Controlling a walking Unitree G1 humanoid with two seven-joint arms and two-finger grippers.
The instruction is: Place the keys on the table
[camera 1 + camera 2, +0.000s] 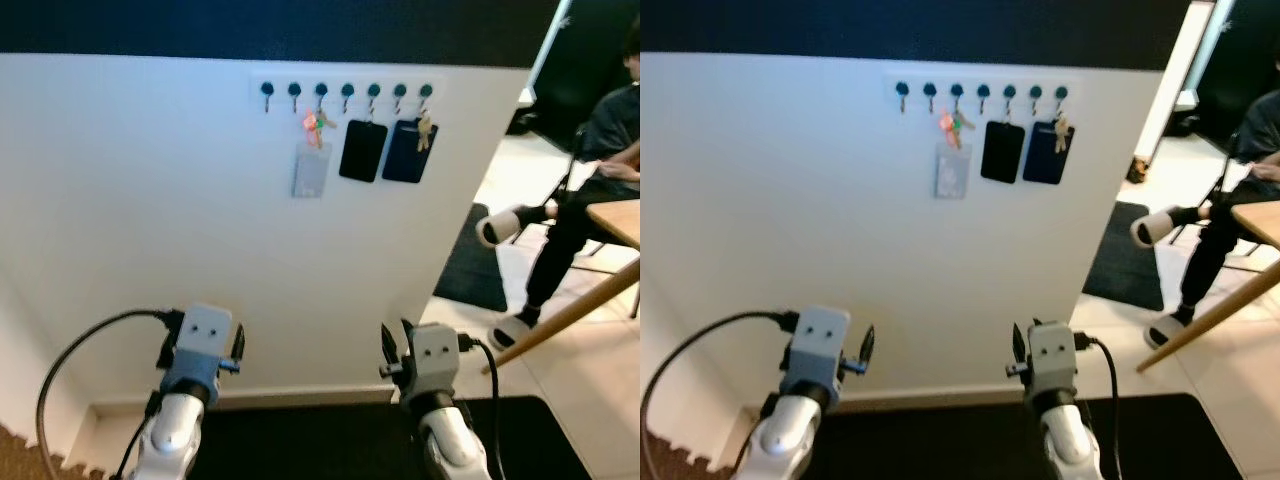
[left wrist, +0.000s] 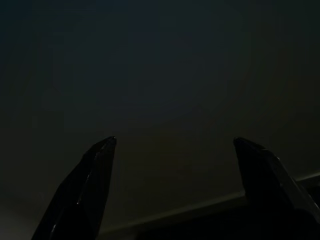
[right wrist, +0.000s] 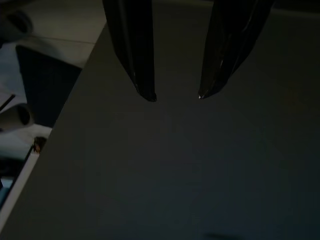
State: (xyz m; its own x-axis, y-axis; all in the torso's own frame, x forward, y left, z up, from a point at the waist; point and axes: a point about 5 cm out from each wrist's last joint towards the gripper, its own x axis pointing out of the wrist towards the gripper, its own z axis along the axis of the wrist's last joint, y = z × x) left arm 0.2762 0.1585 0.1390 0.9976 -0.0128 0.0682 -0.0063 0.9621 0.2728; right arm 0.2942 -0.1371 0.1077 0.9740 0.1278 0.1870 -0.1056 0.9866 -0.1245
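A white rack of several dark hooks [image 1: 346,92] is fixed high on the white wall. A bunch of red and green keys [image 1: 315,124] hangs from the third hook above a clear card holder [image 1: 311,170]. Brass keys [image 1: 424,130] hang from the last hook over a dark blue holder [image 1: 408,152]. A corner of the wooden table [image 1: 616,217] shows at the far right. My left gripper [image 1: 238,350] and right gripper [image 1: 388,350] are held low in front of the wall, far below the keys. Both are open and empty, as the left wrist view [image 2: 175,142] and right wrist view [image 3: 175,97] show.
A black card holder [image 1: 362,150] hangs between the other two. A person [image 1: 590,160] sits at the right by the table, legs stretched out over the tiled floor. A dark mat [image 1: 478,262] lies past the wall's end. Dark flooring runs under my arms.
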